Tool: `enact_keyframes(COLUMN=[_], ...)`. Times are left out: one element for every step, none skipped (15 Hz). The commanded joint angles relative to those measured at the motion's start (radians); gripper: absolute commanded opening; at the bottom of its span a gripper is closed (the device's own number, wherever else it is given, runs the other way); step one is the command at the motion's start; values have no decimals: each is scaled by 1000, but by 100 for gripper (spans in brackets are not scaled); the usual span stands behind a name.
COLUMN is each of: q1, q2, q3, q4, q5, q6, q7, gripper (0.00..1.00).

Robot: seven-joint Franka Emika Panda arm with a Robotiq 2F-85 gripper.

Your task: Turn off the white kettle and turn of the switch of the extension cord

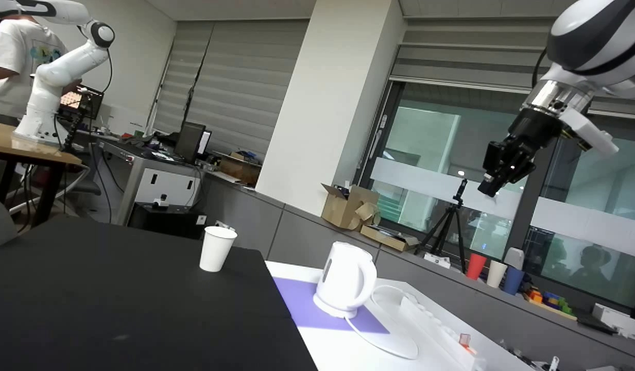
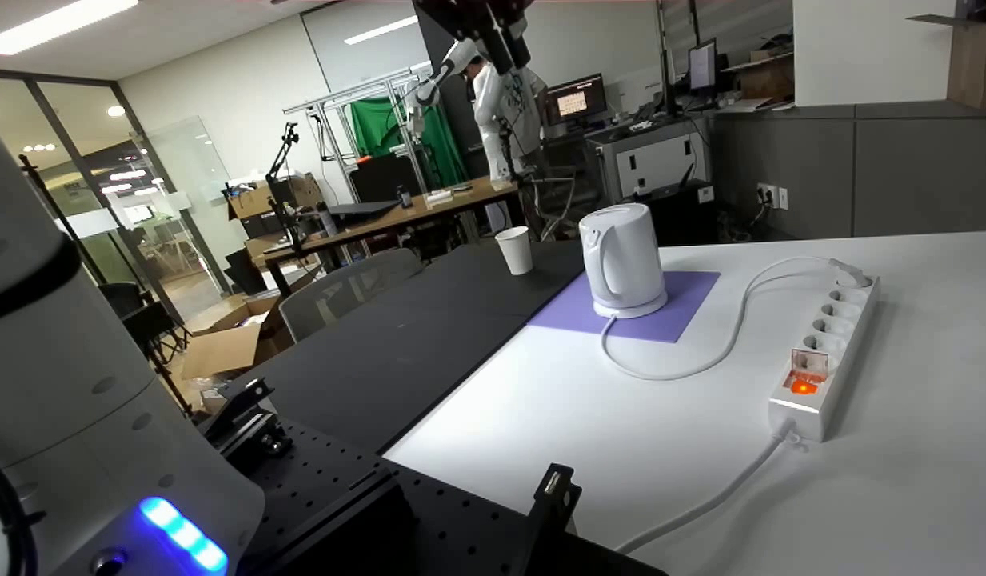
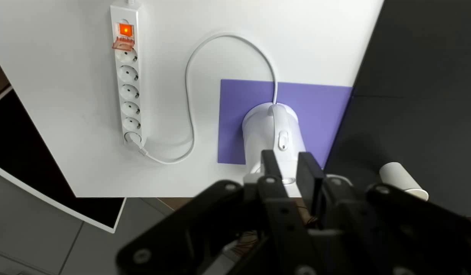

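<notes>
The white kettle [image 1: 340, 281] stands upright on a purple mat; it also shows in an exterior view [image 2: 632, 260] and the wrist view [image 3: 256, 131]. Its handle has a small oval switch [image 3: 283, 140]. The white extension cord [image 2: 854, 340] lies on the white table and shows in the wrist view [image 3: 128, 82]. Its orange switch [image 3: 125, 29] is lit, and the clear reddish cover [image 3: 123, 44] is flipped up. The kettle's plug sits in the end socket. My gripper [image 3: 287, 156] is partly open and empty, high above the table; it also shows in both exterior views [image 1: 491, 189] [image 2: 508, 56].
The purple mat [image 3: 323, 114] lies at the table's edge. A white paper cup [image 1: 217, 250] stands on the black table [image 1: 116, 299] beside it. The kettle's thin white cable [image 3: 187, 88] loops across the white table. Cups and toy blocks line the window ledge.
</notes>
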Motion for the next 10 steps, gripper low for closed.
enact_keyframes(q1=[20,23,29,33,37,28,6,4,2,0], q2=[167,206,252,294,341,391,284,318,330,327], q3=[-2,2,5,9,17,36,39,50,55,56], q4=[71,84,103,122,150,180,93,109,109,107], q5=[44,51,59,68,72,63,65,66,67,66], q6=[84,104,120,131,126,112,129,131,133,133], q7=[-31,-40,-44,-51,-56,-40,-48,-47,-46,-46], gripper=[0,0,0,0,0,0,0,1,1,1])
